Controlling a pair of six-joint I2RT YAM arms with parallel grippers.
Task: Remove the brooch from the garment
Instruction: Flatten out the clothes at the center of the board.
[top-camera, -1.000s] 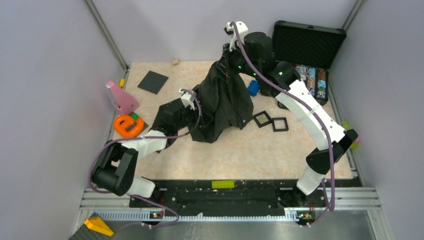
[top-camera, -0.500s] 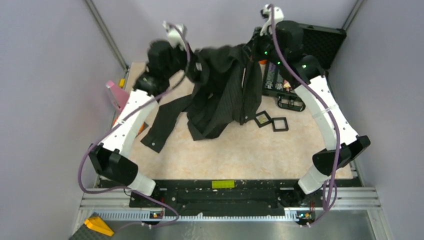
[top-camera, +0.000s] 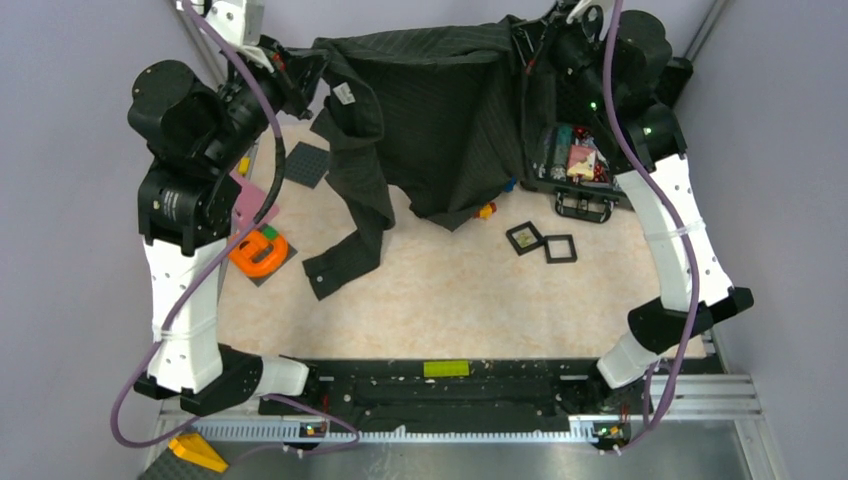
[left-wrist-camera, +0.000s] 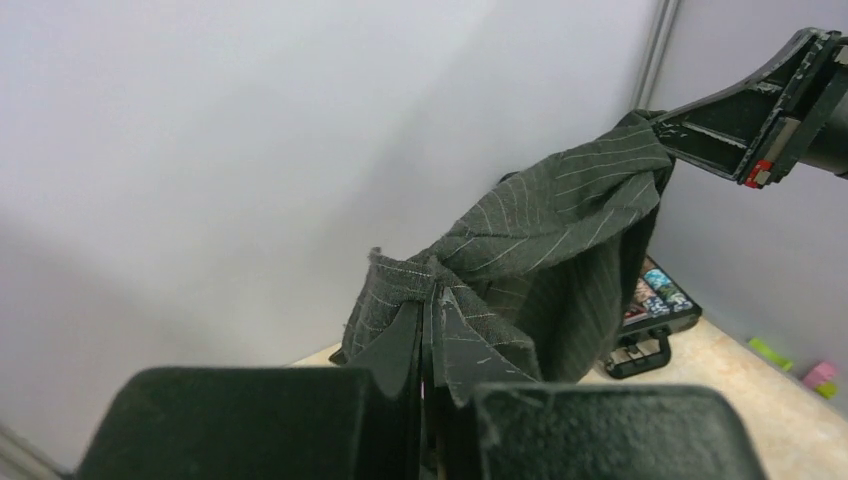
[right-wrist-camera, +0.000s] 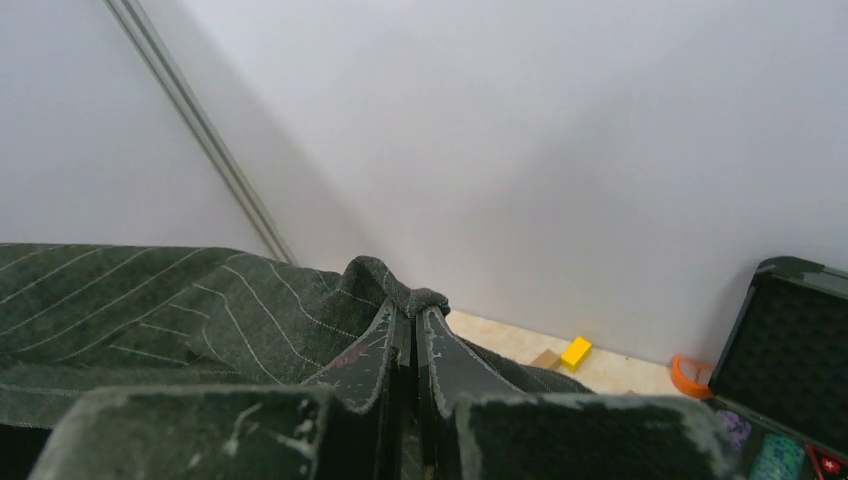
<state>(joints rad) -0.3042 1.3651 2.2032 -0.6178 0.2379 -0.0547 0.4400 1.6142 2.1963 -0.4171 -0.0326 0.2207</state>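
The garment (top-camera: 440, 110), a dark pinstriped shirt, hangs spread in the air between both arms at the back of the table; one sleeve (top-camera: 350, 250) trails down to the table. My left gripper (top-camera: 305, 65) is shut on the garment's left top corner (left-wrist-camera: 420, 290). My right gripper (top-camera: 525, 45) is shut on the right top corner (right-wrist-camera: 410, 300). The right gripper's fingers also show in the left wrist view (left-wrist-camera: 740, 130). The brooch is hidden; no gold ornament shows on the garment in any view.
An open black case (top-camera: 575, 165) with small items sits at the back right. Two black square boxes (top-camera: 542, 242) lie mid-table. An orange ring (top-camera: 258, 250), a pink piece (top-camera: 240, 195), a dark baseplate (top-camera: 305, 163) and small coloured blocks (top-camera: 485, 210) lie on the table.
Both arms rose and moved apart, lifting the shirt off the table and stretching it wide. The left arm swung up and left; the sleeve now dangles.
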